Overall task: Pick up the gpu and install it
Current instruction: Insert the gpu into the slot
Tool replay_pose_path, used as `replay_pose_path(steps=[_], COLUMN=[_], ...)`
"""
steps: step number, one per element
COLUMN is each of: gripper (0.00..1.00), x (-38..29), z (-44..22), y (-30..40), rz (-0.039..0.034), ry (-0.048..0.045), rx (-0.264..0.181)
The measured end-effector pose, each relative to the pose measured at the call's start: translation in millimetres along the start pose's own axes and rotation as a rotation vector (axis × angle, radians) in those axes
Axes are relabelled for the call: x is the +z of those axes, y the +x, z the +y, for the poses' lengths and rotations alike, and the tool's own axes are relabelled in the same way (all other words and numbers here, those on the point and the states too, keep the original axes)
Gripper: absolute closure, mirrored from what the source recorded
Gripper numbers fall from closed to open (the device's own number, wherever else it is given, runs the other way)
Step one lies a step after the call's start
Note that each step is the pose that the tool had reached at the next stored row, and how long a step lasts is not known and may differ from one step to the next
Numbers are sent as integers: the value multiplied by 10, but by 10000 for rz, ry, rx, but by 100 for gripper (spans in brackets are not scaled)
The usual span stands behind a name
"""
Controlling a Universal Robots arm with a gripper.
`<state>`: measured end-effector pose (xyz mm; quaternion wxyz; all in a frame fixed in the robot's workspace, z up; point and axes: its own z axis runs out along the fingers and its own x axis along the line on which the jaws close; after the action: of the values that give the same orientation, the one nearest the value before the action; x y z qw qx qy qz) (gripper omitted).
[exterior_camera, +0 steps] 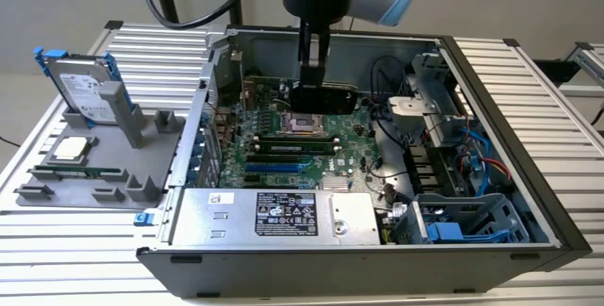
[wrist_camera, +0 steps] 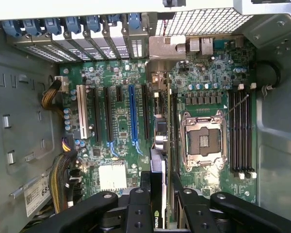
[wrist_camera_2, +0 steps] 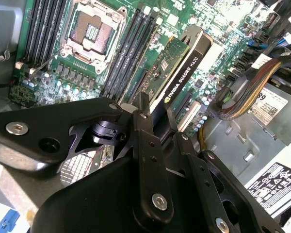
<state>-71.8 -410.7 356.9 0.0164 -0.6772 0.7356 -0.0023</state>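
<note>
the bench [exterior_camera: 528, 108] was taken up mostly by an open computer case [exterior_camera: 330, 271], laid on its side so that the motherboard [exterior_camera: 274, 157] faced upward and could be reached from above. at the exterior view's left a grey fixture [exterior_camera: 141, 187] was set just beside the case, with a hard drive [exterior_camera: 80, 90] propped upright in it, probably so that parts could be grasped by their edges.

the gripper [exterior_camera: 315, 83] was hung inside the case over the board, and its fingers [wrist_camera_2: 141, 121] were clamped on the gpu [exterior_camera: 324, 99], one on each face. the card was held on edge, its long side in line with the expansion slots [wrist_camera: 132, 116], as a card must be presented to be pushed in. it was placed between the blue slot and the processor socket [wrist_camera: 203, 141]; whether its lower edge was already touching a slot could not be made out.

the gpu was seen as a thin green card with a black cooler along one face and a silver metal bracket [wrist_camera: 163, 48] at the end nearest the case's rear openings.
</note>
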Motion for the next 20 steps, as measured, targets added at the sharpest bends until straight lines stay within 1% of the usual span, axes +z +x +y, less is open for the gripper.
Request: replay_pose_path(steps=[5, 12, 20], gripper=[100, 100, 100], x=[21, 65, 107], z=[1, 2, 3], y=[1, 1, 3], rz=[16, 77, 105], ry=[1, 5, 8], rx=[0, -2, -3])
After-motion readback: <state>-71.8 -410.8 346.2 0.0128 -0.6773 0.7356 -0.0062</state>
